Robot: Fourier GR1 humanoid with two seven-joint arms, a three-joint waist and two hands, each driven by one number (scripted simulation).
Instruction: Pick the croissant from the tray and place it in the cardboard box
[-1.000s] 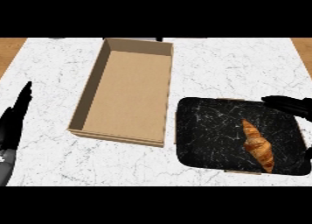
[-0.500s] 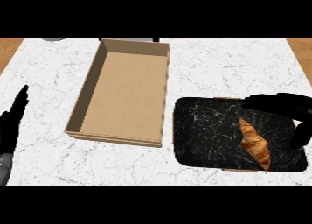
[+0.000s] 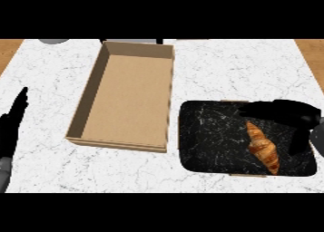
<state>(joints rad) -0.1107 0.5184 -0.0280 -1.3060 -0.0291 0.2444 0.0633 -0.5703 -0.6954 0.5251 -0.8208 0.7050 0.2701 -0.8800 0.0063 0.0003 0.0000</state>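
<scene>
White marble covers the desk [image 3: 224, 72], with brown wood showing past its far corners at left and right. Nearest, at the view's left edge, the left hand [image 3: 9, 129] rests over the marble with its fingers straight and pointing away, holding nothing. At the lower right sits the tray [image 3: 204, 145], a dark slab veined in white with rounded corners. The croissant [image 3: 263, 147] lies on the tray's right half, golden brown, its length running from the tray's middle toward the near right corner. The right hand [image 3: 292, 118] comes in from the right edge and sits over the tray's far right part, just beyond the croissant. Its fingers stretch leftward past the pastry's far tip, while the thumb hangs down along the croissant's right side; they stand apart and do not close on it, though whether any of them touches the pastry is hard to tell from this angle. Left of the tray and reaching farther back stands the cardboard box [image 3: 90, 93], long, open-topped, its near right corner just beside the middle of the tray's left side. Beyond it, a grey rounded object [image 3: 54, 41] shows at the desk's far edge.
</scene>
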